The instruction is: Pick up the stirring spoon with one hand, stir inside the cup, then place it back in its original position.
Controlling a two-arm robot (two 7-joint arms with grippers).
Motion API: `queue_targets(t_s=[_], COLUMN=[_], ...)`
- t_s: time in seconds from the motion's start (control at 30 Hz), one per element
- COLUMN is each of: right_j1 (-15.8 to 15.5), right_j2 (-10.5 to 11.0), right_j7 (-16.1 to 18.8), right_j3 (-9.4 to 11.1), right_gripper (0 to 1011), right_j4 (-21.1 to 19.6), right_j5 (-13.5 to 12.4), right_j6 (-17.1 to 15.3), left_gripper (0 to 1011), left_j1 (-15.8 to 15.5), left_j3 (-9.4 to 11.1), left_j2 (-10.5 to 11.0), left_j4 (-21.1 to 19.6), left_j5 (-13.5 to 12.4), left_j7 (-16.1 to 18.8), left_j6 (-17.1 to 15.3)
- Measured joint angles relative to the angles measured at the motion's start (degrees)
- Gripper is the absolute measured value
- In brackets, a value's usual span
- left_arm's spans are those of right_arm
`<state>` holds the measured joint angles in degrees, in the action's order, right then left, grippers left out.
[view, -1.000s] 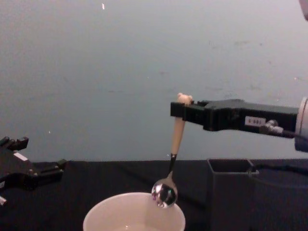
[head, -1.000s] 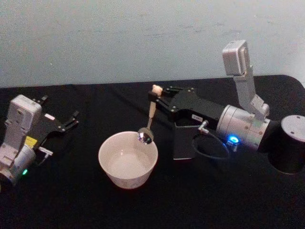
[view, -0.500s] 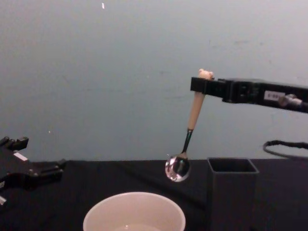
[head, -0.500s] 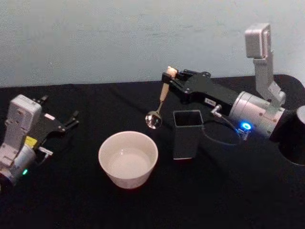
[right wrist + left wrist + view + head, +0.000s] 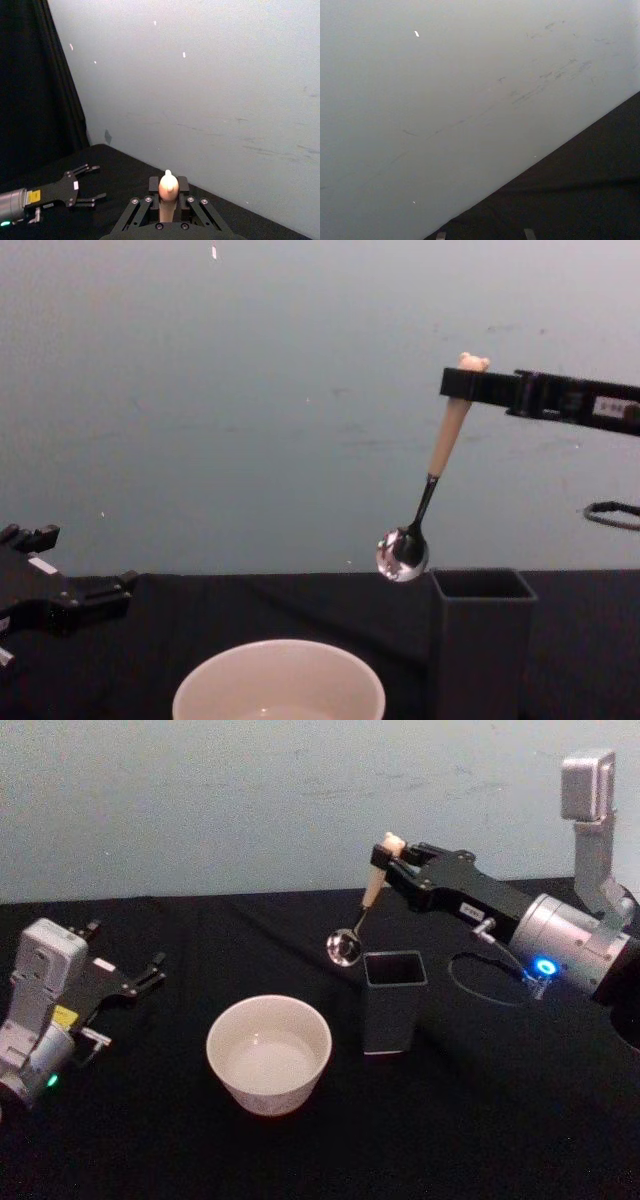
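Observation:
My right gripper (image 5: pixel 394 860) is shut on the top of the stirring spoon (image 5: pixel 366 901), just under its tiny bear head (image 5: pixel 472 362). The spoon hangs tilted in the air, and its shiny bowl (image 5: pixel 402 554) sits just above and to the left of the dark grey square holder (image 5: pixel 482 640). That holder (image 5: pixel 392 1000) stands right of the wide cream cup (image 5: pixel 269 1052), which holds a little clear liquid. In the right wrist view the bear head (image 5: pixel 168 186) pokes up between the shut fingers. My left gripper (image 5: pixel 150 971) rests open at the table's left, away from everything.
A black cloth covers the table (image 5: pixel 300 1150), and a pale wall rises behind it. A dark round joint of my right arm sits at the right edge. A black cable (image 5: pixel 480 982) loops under that arm's wrist.
My right gripper has carried the spoon up and to the right, from over the cup's far rim to just beside the holder's top. The left arm has stayed still.

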<state>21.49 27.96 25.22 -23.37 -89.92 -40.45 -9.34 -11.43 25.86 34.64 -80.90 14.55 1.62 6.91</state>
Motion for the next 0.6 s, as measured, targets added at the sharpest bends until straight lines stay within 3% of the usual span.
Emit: queue_targets(t_s=[0.6], right_j1=[-0.7], right_j2=[2.0], right_j7=[-1.1], right_j3=[2.6], right_gripper=[214], right_j4=[-1.1], right_j5=[-3.7], right_j6=[0.9], left_gripper=[1001], left_j1=[0.0], left_j3=[0.0], left_j2=[0.0], left_j4=[0.0], left_j5=[0.0], left_j7=[0.0], left_j6=[0.0])
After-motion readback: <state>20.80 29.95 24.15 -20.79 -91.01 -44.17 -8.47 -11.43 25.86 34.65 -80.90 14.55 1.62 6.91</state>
